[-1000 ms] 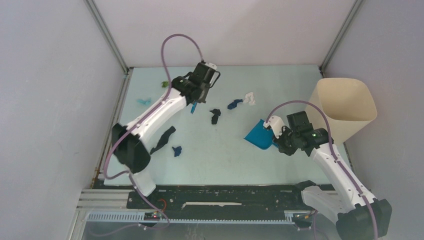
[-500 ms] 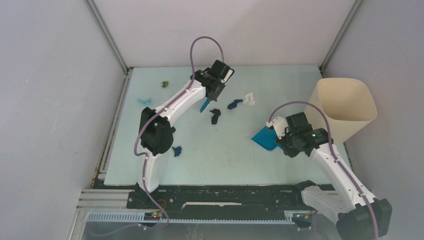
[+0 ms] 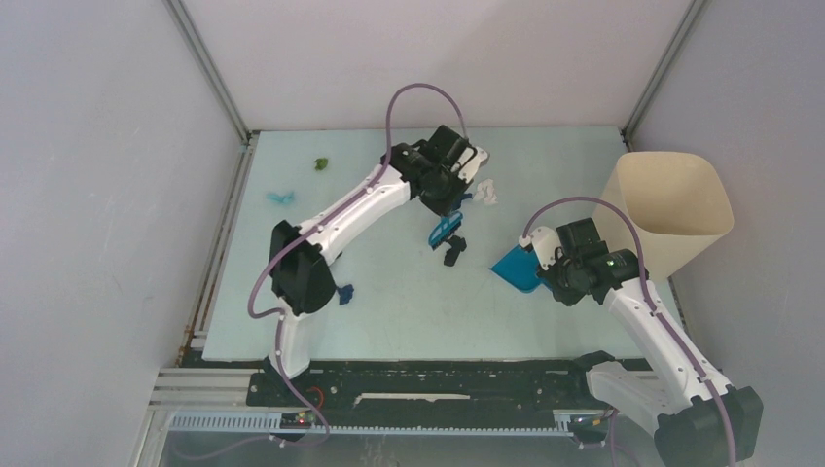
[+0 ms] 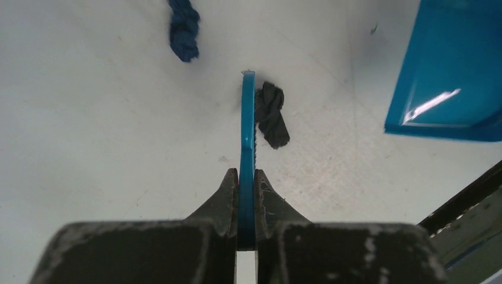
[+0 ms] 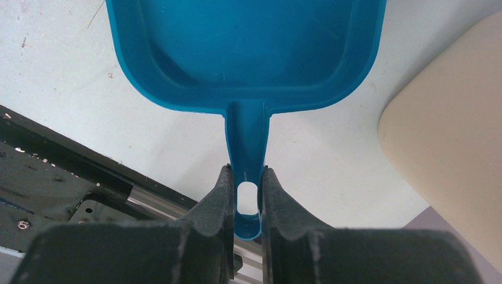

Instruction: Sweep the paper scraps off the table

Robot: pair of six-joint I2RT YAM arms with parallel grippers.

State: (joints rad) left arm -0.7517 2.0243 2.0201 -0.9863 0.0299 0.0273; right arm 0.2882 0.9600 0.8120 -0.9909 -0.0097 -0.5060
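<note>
At the near right, the right pincer (image 5: 245,177) is pressed together on the handle of the blue dustpan (image 5: 245,53), which rests on the pale green table (image 3: 409,311) with its open mouth facing away from the pincer. The cream bin (image 3: 671,209) stands just to its right. Near the left arm's elbow lies a dark blue wad (image 3: 343,292). Farther in, around the middle of the table, a black wad (image 4: 272,115) touches the right side of the blue hand brush (image 4: 247,118), seen edge-on in the left wrist view. The left pincer (image 4: 247,183) pinches that brush by its handle end. Beyond it a white wad (image 3: 488,190) lies just beside the pincer. Well apart on the far left lie a cyan wad (image 3: 280,197) and, farther still, a green wad (image 3: 319,163).
</note>
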